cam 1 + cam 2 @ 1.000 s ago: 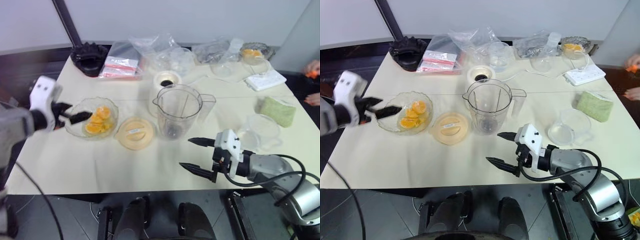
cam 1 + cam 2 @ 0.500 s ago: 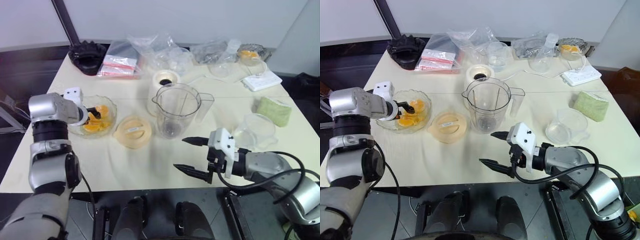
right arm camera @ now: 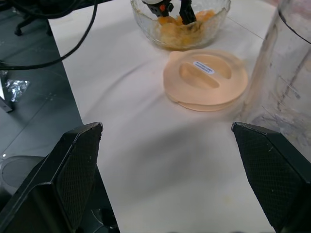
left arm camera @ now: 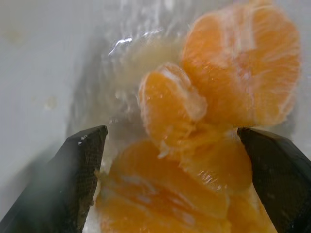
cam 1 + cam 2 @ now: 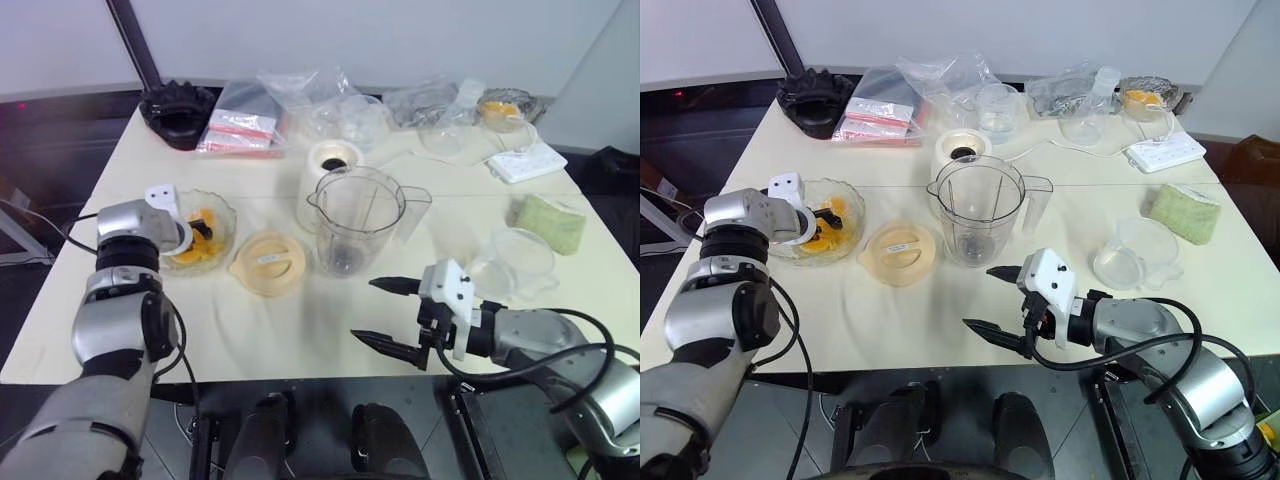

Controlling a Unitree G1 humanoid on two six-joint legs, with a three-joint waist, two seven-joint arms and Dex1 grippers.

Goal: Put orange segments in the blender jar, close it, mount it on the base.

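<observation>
The orange segments (image 4: 214,121) lie heaped in a glass bowl (image 5: 226,214) at the table's left. My left gripper (image 5: 199,232) points down into that bowl, open, with its fingertips (image 4: 82,174) on either side of the pile and nothing gripped. The clear blender jar (image 5: 355,220) stands upright and empty at the table's middle, with the white base (image 5: 333,160) just behind it. A pale orange lid (image 5: 267,264) lies flat between bowl and jar. My right gripper (image 5: 363,310) hovers open near the front edge, below the jar.
A small clear cup (image 5: 520,262) and a green sponge (image 5: 553,222) sit at the right. Plastic bags (image 5: 300,100), a black object (image 5: 180,115), a white power strip (image 5: 530,160) and another bowl with orange (image 5: 505,105) line the back.
My left arm has swung in from the left and dropped, so its open gripper now sits down among the segments in the bowl. The right arm has stayed put.
</observation>
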